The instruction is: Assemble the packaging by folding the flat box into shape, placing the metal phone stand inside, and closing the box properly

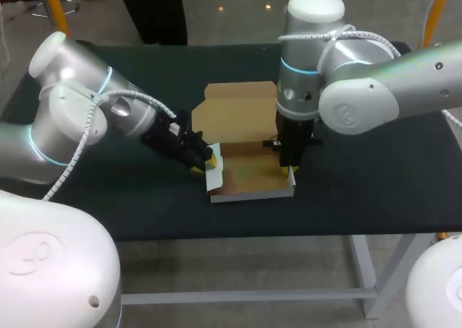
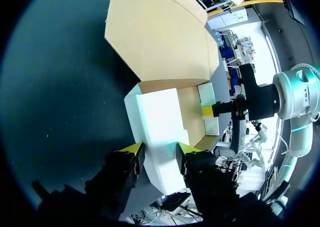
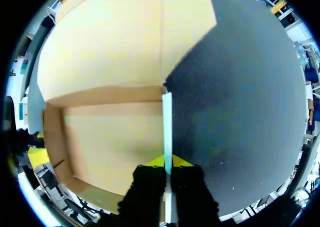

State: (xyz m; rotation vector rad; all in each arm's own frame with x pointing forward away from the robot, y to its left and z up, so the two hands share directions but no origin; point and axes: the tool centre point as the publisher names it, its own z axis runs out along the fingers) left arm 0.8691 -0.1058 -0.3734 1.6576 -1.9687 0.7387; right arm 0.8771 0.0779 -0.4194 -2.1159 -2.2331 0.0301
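Your left claw [image 2: 160, 148] is closing around the box's left wall; your right claw [image 3: 168, 162] pinches its right wall

Head view — right arm [image 1: 361, 97] covers the right edge of the box lid [image 1: 238, 111]; right end effector [image 1: 289, 170] tips mostly hidden down at the box wall [image 1: 292, 185]. Left wrist view — near end of the white flap [image 2: 157, 112] shows between left end effector [image 2: 160, 149] tips.
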